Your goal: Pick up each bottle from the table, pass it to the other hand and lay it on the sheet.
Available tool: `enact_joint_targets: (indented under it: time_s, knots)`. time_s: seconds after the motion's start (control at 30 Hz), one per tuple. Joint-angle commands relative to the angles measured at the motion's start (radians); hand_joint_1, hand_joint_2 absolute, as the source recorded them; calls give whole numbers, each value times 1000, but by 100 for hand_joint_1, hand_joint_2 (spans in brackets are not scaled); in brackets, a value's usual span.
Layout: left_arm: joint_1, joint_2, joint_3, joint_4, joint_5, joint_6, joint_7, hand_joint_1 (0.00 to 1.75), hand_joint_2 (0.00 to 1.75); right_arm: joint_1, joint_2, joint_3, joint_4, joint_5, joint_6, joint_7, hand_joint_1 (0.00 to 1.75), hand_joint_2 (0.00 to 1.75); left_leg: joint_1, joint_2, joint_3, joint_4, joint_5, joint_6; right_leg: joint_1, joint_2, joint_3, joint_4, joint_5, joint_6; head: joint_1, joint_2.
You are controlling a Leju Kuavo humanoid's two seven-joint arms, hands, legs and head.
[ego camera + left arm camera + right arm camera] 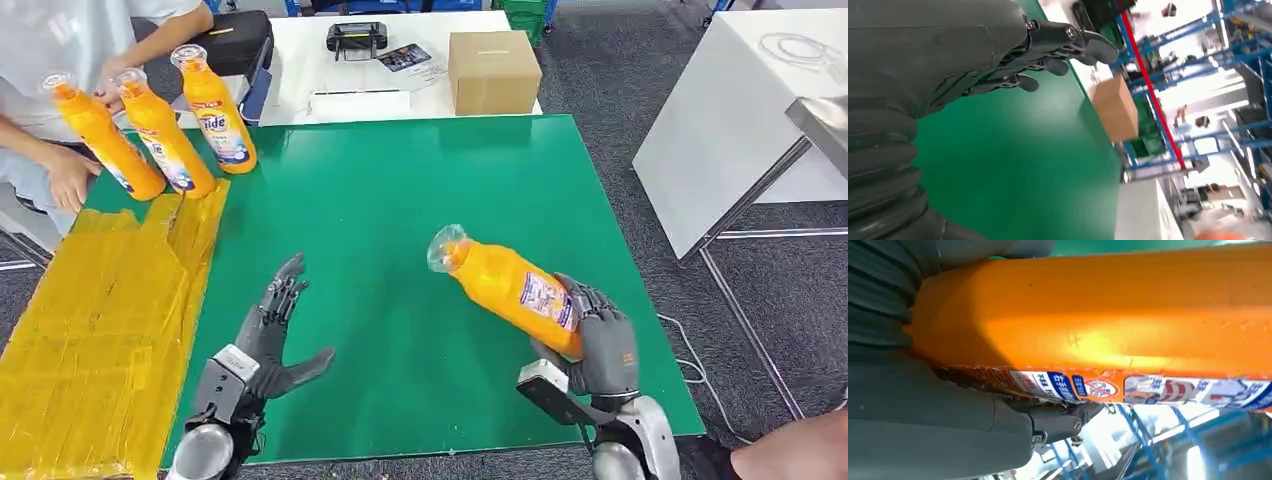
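Observation:
My right hand [600,345] grips an orange bottle [510,285] by its base, tilted over the green table [400,180] with its clear cap pointing up and left. Up close, the same orange bottle [1098,315] lies against my right hand [923,415]. My left hand [270,335] hovers high over the table with its fingers spread and nothing in it; in the wrist view the left hand [973,55] reaches out above the green surface. Three more orange bottles [155,125] stand at the far left corner, at the head of the yellow sheet [100,320].
A person at the far left has a hand [70,175] on the standing bottles. Behind the green table a white table carries a cardboard box [493,70], a black device [356,38] and a black case. A white bench [740,110] stands to the right.

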Motion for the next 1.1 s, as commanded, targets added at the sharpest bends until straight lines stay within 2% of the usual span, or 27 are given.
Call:
enact_joint_targets:
  time_s: [0.03,0.23,0.37,0.5,0.87,1.1]
  knots:
    - [-38,16,-70,35,19,-18,16,0,175,-45,115,-66,14,-60,-9,-40,175,175,0,1,1,0,-1,0,0,0,1,0,0,-1,0,0]
    - [-87,22,-123,59,34,-40,28,0,175,-135,183,3,145,-142,65,-75,175,175,1,3,3,0,-1,0,1,2,3,-1,0,-2,0,0]
    - [-139,13,-132,97,49,-42,44,0,175,-227,245,111,284,-160,110,-89,175,175,1,4,3,-1,0,-1,1,3,2,-1,1,-1,0,0]
    - [-177,8,-147,129,60,-53,48,0,175,-275,272,190,344,-198,127,-111,175,175,1,4,4,-1,0,-1,2,3,2,-1,0,-2,0,0]
    - [-207,5,-145,153,76,-56,51,0,175,-315,298,275,415,-201,148,-112,175,175,1,1,1,-1,1,-1,1,1,1,0,0,-1,0,0]
    - [-244,-6,-122,211,94,-50,63,0,175,-342,321,386,486,-162,162,-100,175,175,1,2,1,-1,0,-1,1,1,1,0,0,-1,0,0]
